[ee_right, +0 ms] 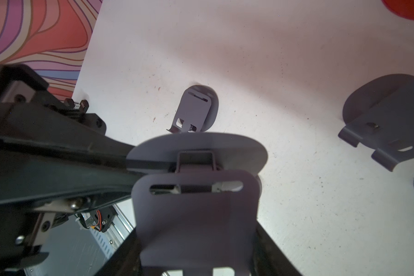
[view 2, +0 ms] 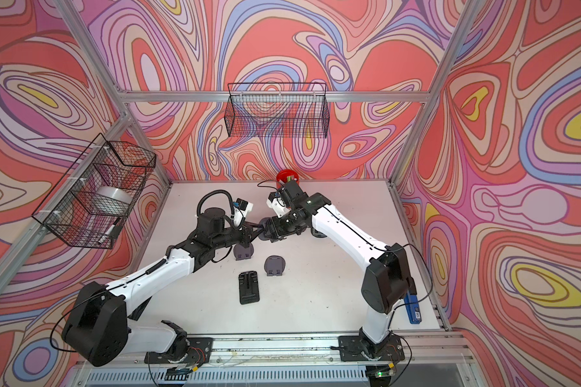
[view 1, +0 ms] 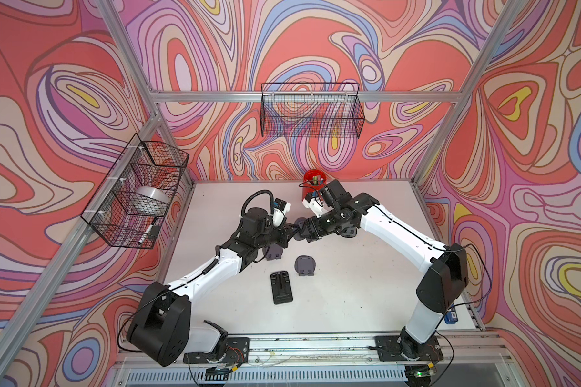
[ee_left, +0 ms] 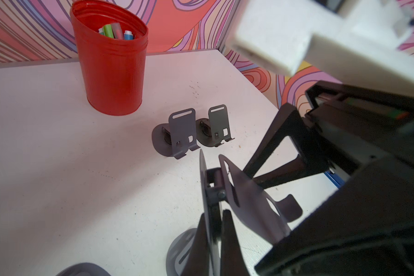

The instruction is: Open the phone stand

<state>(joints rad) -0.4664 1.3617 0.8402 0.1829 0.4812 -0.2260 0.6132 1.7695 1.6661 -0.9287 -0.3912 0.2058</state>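
A grey metal phone stand [view 1: 299, 223] [view 2: 264, 222] hangs above the middle of the table, held between both arms. My left gripper [ee_left: 214, 213] [view 1: 293, 231] is shut on the edge of its round base disc [ee_left: 206, 181], a finger on each face. My right gripper [ee_right: 196, 229] [view 1: 305, 231] is shut across the width of its slotted back plate [ee_right: 196, 210], with fingers against both side edges. The plate stands at an angle to the disc [ee_right: 196, 145] at the hinge, partly spread.
A red cup [view 1: 314, 187] [ee_left: 110, 71] of markers stands at the back. Two spread stands [ee_left: 179, 133] [ee_left: 215, 129] sit near it. Folded stands [view 1: 305, 264] [view 1: 274, 251] and a black flat holder [view 1: 281, 287] lie in front. Wire baskets [view 1: 311, 110] [view 1: 138, 191] hang on the walls.
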